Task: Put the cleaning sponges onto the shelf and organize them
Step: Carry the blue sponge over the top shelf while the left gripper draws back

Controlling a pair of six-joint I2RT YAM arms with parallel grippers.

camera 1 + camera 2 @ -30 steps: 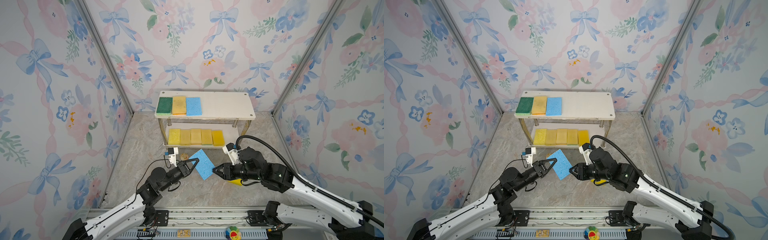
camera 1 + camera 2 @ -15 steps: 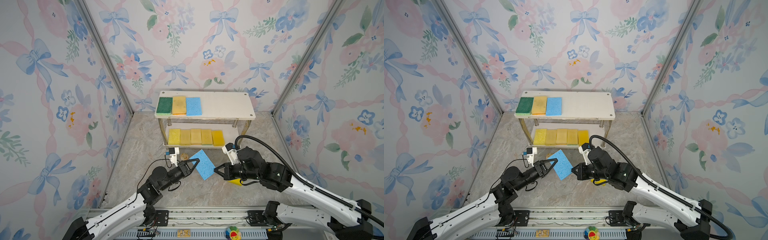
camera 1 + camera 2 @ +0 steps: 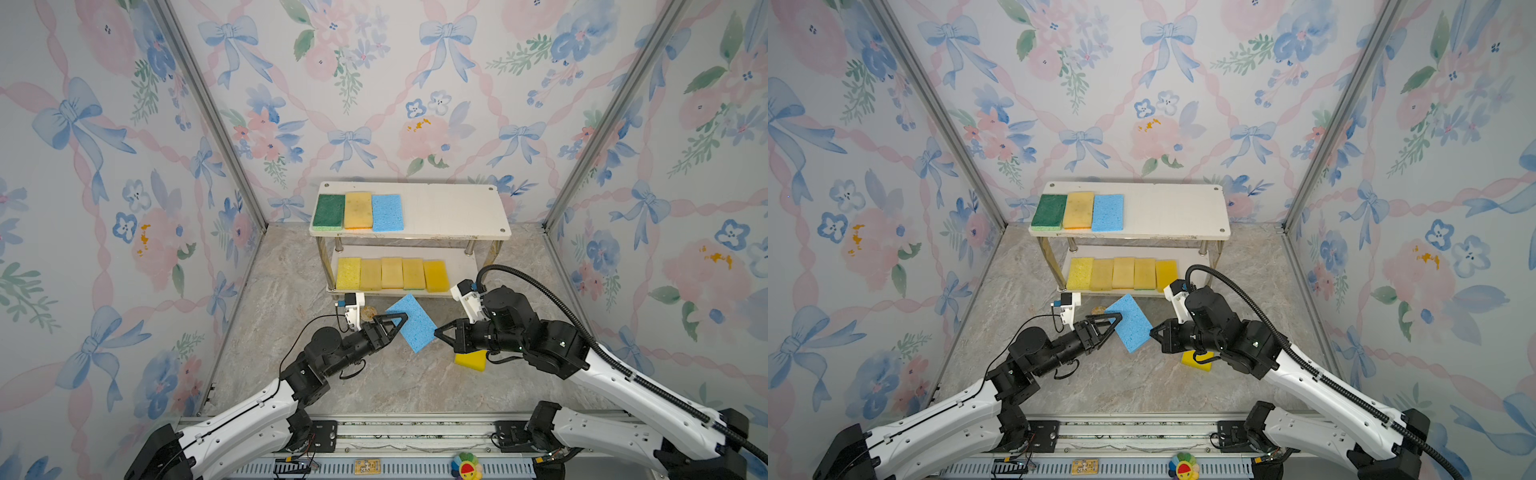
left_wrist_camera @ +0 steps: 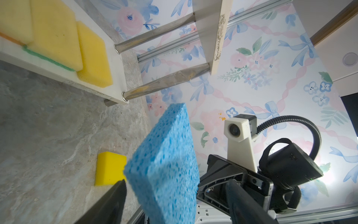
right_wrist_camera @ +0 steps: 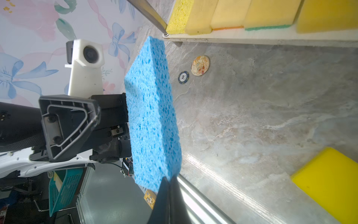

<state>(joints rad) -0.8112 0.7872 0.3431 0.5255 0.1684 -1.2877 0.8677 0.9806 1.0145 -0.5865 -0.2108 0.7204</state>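
Nearby, our right pincer [image 3: 436, 332] pinches shut on one corner of the porous, flat blue sponge [image 3: 411, 324], held off the marbled floor [image 3: 291, 332]; our left pincer [image 3: 398, 323] gapes wide around its opposite edge. Beyond them lies a round chip [image 5: 183, 77] reading "50", then the white-boarded, metal-posted shelf [image 3: 457, 208].

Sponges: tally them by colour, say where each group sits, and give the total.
Yellow sponges: 7 (1 on the shelf's top board, 5 on its lower board, 1 on the floor)
Light blue sponges: 2 (1 on the top board, 1 pinched by the right gripper)
Dark green sponge: 1 (top board)
Total: 10
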